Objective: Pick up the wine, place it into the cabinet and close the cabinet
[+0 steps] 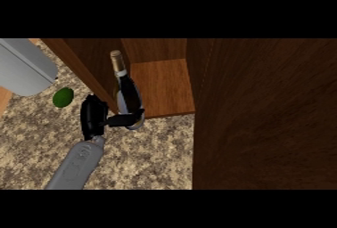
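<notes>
The wine bottle (128, 93) is at the front left corner of the open cabinet (164, 84), its dark body held up in the hand right by the front edge and its gold-capped neck pointing toward the back of the compartment. The left hand (95, 116), black at the end of a grey forearm that rises from the lower edge of the head view, sits on the speckled stone counter (145, 156) just left of the bottle; its fingers (125, 119) reach across and curl round the lower part of the bottle, so the hand is grasping the wine. The cabinet door (263, 116) is swung open and fills the right side of the view as a broad dark wooden panel, its edge touching the right end of the shelf floor. A small green fruit, perhaps a lime (63, 97), lies on the counter to the left of the hand, apart from it, and above it a grey rounded appliance (23, 69) fills the upper left corner
</notes>
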You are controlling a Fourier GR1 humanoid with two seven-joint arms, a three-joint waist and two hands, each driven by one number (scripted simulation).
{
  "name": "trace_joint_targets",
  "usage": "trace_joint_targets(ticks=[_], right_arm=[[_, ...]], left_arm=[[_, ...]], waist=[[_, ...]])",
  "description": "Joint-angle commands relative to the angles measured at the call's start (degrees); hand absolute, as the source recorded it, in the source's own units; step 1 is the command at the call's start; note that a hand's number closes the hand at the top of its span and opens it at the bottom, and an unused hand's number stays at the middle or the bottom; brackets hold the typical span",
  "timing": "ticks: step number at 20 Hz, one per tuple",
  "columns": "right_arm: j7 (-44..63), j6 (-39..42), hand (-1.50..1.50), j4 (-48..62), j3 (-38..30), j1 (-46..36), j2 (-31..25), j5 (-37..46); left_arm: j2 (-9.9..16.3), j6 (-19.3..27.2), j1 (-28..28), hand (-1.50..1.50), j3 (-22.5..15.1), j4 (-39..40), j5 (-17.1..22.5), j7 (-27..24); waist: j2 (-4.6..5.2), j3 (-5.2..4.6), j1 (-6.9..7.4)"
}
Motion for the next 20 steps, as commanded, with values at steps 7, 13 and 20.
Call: trace_joint_targets(ticks=[7,13,20], right_arm=[[0.13,1.15,-1.50,-0.98,-1.13,-0.45,-0.19,-3.93],[0.00,2.37,-1.50,-1.15,-0.34,-0.10,-0.58,-3.77],[0.94,2.43,-1.50,-1.41,-0.37,-0.56,-0.55,-3.75]], left_arm=[[-5.23,-1.26,-13.60,1.50,-5.22,7.84,-6.31,6.24],[-4.53,0.02,-12.29,1.50,-5.26,7.48,-7.79,9.16],[-4.62,3.76,-10.17,1.50,-6.18,8.20,-13.47,14.25]], waist=[[1.86,-0.76,-3.49],[1.89,-0.73,-4.59],[2.04,-0.69,-4.75]])
